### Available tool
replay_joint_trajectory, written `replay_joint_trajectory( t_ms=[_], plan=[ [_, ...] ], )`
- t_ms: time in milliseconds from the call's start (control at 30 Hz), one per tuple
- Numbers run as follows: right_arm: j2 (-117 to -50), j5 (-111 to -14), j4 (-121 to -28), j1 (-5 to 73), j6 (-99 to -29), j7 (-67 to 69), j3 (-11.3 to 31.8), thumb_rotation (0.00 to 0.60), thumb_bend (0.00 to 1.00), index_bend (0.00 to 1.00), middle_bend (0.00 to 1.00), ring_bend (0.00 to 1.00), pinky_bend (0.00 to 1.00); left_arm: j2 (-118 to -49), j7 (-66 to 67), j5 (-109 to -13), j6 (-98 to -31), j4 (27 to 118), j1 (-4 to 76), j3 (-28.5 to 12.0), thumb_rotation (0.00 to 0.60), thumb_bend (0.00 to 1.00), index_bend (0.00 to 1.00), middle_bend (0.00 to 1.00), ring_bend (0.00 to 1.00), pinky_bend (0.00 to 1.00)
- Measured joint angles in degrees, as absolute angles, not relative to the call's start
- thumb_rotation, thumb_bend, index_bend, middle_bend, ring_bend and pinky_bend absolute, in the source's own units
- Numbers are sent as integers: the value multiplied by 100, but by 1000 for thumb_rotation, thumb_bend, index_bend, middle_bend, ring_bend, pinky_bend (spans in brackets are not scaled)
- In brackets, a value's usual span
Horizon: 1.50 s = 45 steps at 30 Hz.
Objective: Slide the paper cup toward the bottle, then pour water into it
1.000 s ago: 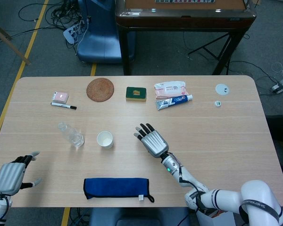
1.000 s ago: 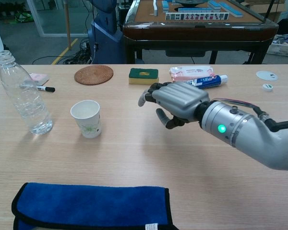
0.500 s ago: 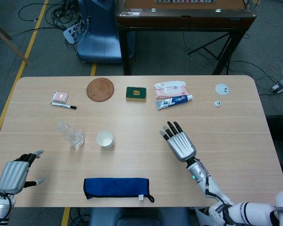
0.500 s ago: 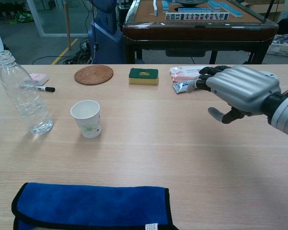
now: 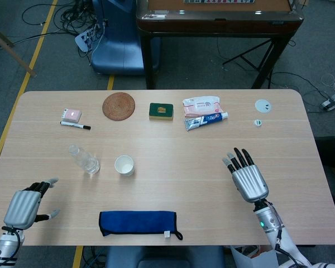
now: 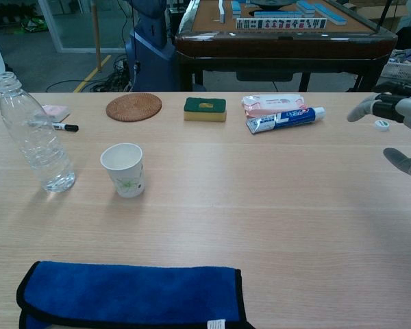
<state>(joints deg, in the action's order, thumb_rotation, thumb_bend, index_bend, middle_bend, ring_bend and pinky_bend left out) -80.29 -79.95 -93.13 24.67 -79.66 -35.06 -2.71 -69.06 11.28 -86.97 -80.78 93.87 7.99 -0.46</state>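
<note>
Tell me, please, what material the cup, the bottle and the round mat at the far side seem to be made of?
The cup looks like white matte paper, with a faint printed pattern and a rolled rim. The bottle appears to be clear thin plastic: the table shows through it, and the marker behind it. The round mat seems woven from brown natural fibre, perhaps rattan; concentric rings show.

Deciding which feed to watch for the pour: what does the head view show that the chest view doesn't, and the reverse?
Only the head view shows the left hand, open at the table's near-left corner, the whole right hand, and the white disc far right.

Only the chest view shows the bottle side-on with water low inside and no cap, and the cup's printed side.

Both show bottle, cup, blue cloth, woven coaster, sponge and toothpaste.
</note>
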Motion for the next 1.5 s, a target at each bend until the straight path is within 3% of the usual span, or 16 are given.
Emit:
replay_joint_trajectory(
  t_ms=[333,933,1233,1500],
  plan=[
    [-7783,-8395,-8998,1770,-8633,-2724,-421,600,520,226,181,41,165,-7024,1248,-8679,-8026,9450,890,-101,600,0,241,358,343,566],
    [-7696,-8920,-8690,1040,-9304,-1921,-317,600,520,227,180,41,190,-7149,1320,-8483,-7957,9347,932,-146,600,0,241,358,344,567],
    [-7634,-8999,-8703,888,-9321,-1713,-175,600,520,227,180,41,190,-7166,1110,-8432,-7914,9381,974,-193,600,0,241,358,343,566],
    [-7600,-9051,-8682,869,-9153,-1631,-107,600,520,227,180,41,190,-7226,726,-8154,-7822,9397,1151,-531,600,0,281,358,347,545]
  ],
)
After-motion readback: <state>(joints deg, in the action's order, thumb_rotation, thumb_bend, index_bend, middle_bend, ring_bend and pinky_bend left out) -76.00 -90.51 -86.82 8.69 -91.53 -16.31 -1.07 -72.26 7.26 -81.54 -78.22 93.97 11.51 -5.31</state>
